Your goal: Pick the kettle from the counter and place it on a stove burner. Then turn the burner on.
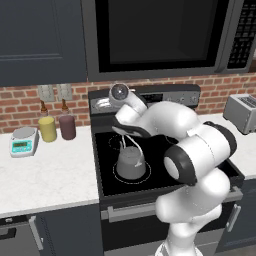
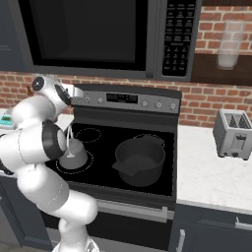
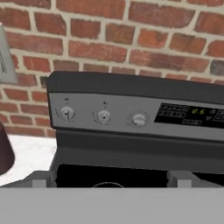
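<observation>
Now gripper [image 3: 112, 181] wide open, empty, facing stove knobs [image 3: 103, 116]; kettle [image 1: 130, 161] on burner [image 1: 118, 176].

Grey kettle [image 1: 130, 162] on glossy black cooktop [image 1: 107, 172], white speckled counter [image 1: 45, 180], red brick wall [image 3: 131, 39].

A wide black pot [image 2: 139, 160] sits on the cooktop's right side, and a silver toaster [image 2: 233, 133] stands further right. Left of the stove are a small digital scale [image 1: 23, 141], a yellow canister [image 1: 47, 128] and a maroon canister [image 1: 67, 126] by the brick wall [image 3: 131, 39]. A microwave [image 2: 98, 37] hangs above.
</observation>
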Tool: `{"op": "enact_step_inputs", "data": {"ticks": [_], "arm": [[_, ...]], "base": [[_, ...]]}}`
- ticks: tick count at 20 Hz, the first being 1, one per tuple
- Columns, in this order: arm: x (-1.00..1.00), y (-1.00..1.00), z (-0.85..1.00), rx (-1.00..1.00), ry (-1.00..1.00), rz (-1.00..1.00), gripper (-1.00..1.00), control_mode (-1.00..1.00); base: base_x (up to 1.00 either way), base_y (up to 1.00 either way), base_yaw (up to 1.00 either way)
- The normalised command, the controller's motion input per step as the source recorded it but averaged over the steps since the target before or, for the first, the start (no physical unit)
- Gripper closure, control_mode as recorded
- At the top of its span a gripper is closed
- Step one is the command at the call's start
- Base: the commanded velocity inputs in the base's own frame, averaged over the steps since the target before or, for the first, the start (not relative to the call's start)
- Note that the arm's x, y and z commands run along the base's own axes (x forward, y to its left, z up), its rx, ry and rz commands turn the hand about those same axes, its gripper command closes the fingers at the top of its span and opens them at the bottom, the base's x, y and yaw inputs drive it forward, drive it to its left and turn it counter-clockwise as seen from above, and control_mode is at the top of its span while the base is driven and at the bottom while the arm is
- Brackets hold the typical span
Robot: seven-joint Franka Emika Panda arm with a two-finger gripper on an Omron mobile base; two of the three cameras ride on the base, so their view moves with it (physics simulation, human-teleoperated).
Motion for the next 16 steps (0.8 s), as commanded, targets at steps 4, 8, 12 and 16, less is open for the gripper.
{"op": "enact_step_inputs", "data": {"ticks": [4,8,12,16], "arm": [[0.24,0.11,0.00,0.00,-0.15,0.00,-1.00,-1.00],[0.07,0.21,0.02,0.00,-0.14,0.00,-1.00,-1.00],[0.00,0.20,0.03,0.00,-0.05,0.00,-1.00,-1.00],[-0.03,0.15,-0.04,0.00,-0.03,0.00,-1.00,-1.00]], "base": [[0.00,0.00,0.00],[0.00,0.00,0.00],[0.00,0.00,0.00],[0.00,0.00,0.00]]}}
